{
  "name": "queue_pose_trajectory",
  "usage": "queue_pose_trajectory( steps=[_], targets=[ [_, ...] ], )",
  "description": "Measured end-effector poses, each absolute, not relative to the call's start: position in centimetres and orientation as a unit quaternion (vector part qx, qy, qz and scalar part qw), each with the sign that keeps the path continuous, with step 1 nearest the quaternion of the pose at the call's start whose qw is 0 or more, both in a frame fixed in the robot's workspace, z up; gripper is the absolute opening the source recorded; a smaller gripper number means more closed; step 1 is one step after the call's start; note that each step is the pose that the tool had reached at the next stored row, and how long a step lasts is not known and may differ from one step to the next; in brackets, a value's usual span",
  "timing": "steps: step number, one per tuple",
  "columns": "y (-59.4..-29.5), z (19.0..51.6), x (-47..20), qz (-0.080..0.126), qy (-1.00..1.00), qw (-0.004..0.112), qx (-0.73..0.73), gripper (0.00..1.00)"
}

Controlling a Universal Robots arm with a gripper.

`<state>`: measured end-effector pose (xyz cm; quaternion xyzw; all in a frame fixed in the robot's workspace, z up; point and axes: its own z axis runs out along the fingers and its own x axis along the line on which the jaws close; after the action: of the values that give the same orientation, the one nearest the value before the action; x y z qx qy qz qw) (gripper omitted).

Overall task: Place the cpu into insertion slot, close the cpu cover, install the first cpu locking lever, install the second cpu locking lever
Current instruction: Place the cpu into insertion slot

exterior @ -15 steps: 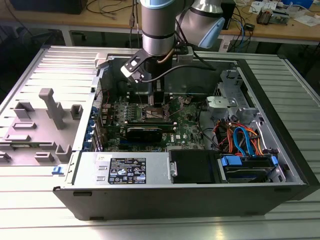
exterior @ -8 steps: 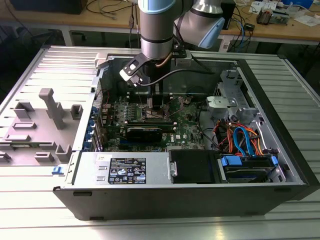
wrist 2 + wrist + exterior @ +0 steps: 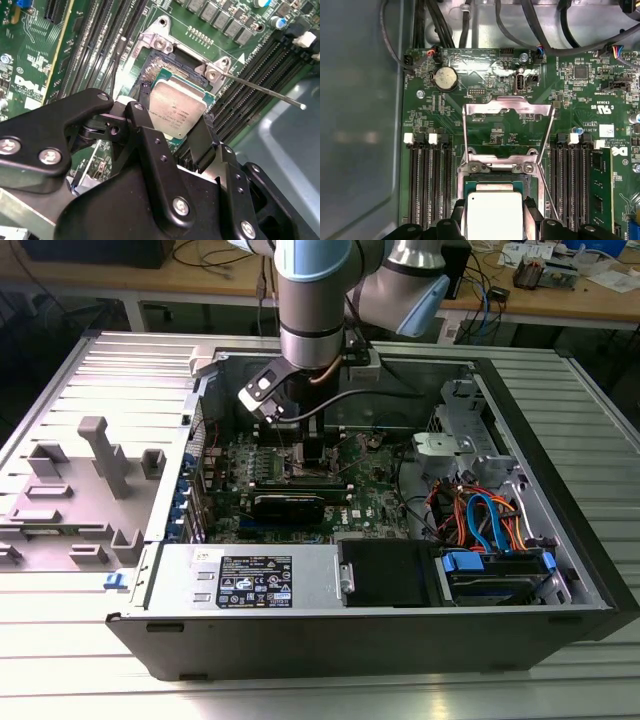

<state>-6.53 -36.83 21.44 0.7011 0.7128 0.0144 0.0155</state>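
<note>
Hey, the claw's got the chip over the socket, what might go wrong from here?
The cpu gripped in the claw sits over the insertion slot and may seat skewed and jam. The raised cpu cover stands close by and might drop onto it. The thin lever juts out beside the claw and could snag.

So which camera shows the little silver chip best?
The second wrist view: the cpu shows nearly whole, held by the gripper over the insertion slot. The first wrist view cuts part off at its edge. In the exterior view the arm blocks it.
</note>
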Motion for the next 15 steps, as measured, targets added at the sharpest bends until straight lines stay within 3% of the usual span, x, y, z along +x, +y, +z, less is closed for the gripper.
queue_pose_trajectory(
  steps=[15],
  targets=[
    [-36.92, 21.22, -6.53, 0.013, 0.713, 0.016, 0.701, 0.55]
  ],
)
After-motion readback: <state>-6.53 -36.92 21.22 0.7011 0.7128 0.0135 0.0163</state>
